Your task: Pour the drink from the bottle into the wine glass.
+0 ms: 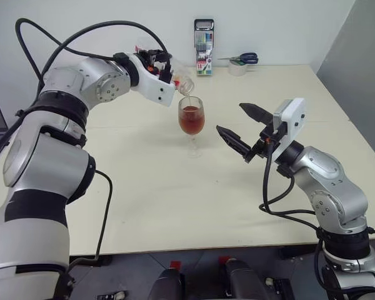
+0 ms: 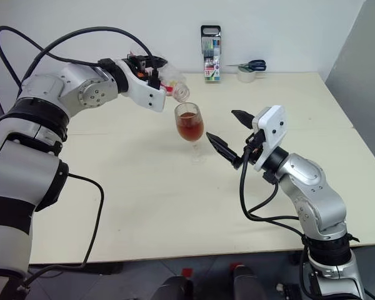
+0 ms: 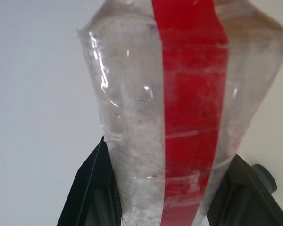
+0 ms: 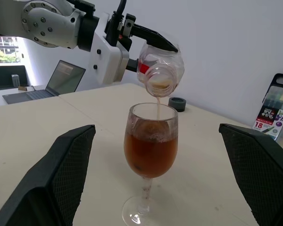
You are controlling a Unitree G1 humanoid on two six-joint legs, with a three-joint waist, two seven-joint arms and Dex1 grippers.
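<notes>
Pouring underway: left gripper (image 4: pixel 148 37) clamps the bottle (image 4: pixel 161 66), tipped mouth-down just over the wine glass (image 1: pixel 192 119) mid-desk (image 1: pixel 175 194), thin stream of drink (image 4: pixel 150 153) falling in. Bottle looks nearly empty. Right gripper (image 1: pixel 240 127) spread wide, empty, just right of glass. Next: tip bottle upright, away from rim.

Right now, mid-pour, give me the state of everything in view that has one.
bottle: uncapped, tipped mouth-down over the glass, nearly empty.
drink: thin stream falling from the bottle's mouth; the rest sits in the glass.
wine glass: upright on the table, well over half full.
left claw: shut on the bottle.
right claw: open, holding nothing, beside the glass.
marker pack: upright by the wall.
</notes>
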